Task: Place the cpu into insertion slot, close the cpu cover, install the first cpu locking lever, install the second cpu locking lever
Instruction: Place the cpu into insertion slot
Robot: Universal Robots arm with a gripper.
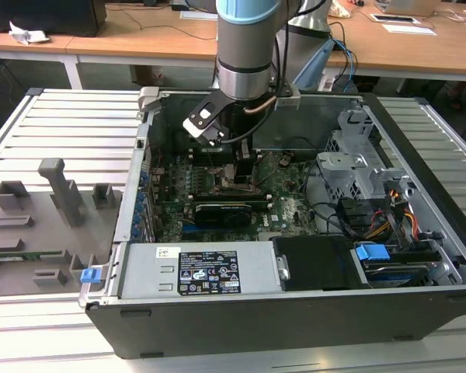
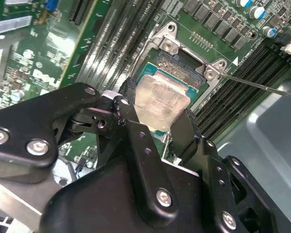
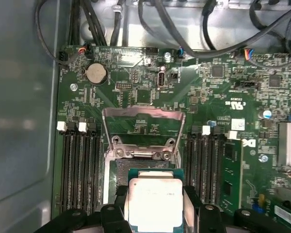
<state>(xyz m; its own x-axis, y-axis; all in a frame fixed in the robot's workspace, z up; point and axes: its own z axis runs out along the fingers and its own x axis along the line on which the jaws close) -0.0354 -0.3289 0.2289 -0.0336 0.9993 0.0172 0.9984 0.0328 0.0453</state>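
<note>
Robot arm (image 1: 247,54): silver-grey cylindrical body, light-blue joint cap (image 1: 248,8), a white-faced black block (image 1: 203,120) mounted at the wrist beside a thin cable loop (image 1: 258,109); gripper (image 2: 157,104): matte black, angular linked fingers (image 2: 136,141) pinned with round silver screws (image 2: 163,197).

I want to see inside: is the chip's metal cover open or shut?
Open: the cpu cover is flipped back, away from the insertion slot.

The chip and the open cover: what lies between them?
Between chip and cover, in the first wrist view: a hinge bar with screws and a strip of bare socket.
</note>
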